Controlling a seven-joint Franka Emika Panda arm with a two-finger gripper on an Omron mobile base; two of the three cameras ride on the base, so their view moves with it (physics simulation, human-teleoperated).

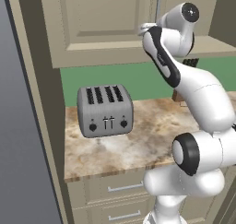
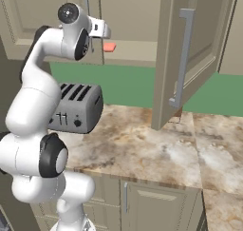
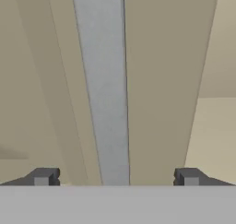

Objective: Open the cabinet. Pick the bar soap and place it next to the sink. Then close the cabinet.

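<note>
Reaching up high, the white arm holds its gripper (image 3: 113, 177) right in front of the left door of the cabinet (image 1: 97, 25). In the hand view the two dark fingertips (image 3: 42, 177) stand wide apart at 7 and 5 o'clock, with the door's long silver handle (image 3: 103, 85) running straight up between them. The jaws are wide open and hold nothing; they do not touch the handle.

In the right base view the right cabinet door (image 2: 190, 54) hangs open and sticks out over the counter (image 2: 156, 149). The small pink bar soap (image 2: 109, 46) lies on the shelf inside, just below the gripper toward 5 o'clock. The closed left door stands between the hand and most of the shelf.

A silver toaster (image 1: 105, 110) sits on the marbled counter, down at 7 o'clock from the hand in the left base view. Drawers (image 1: 122, 188) with short handles sit under the counter, and the wall behind is green (image 1: 120, 78).
</note>
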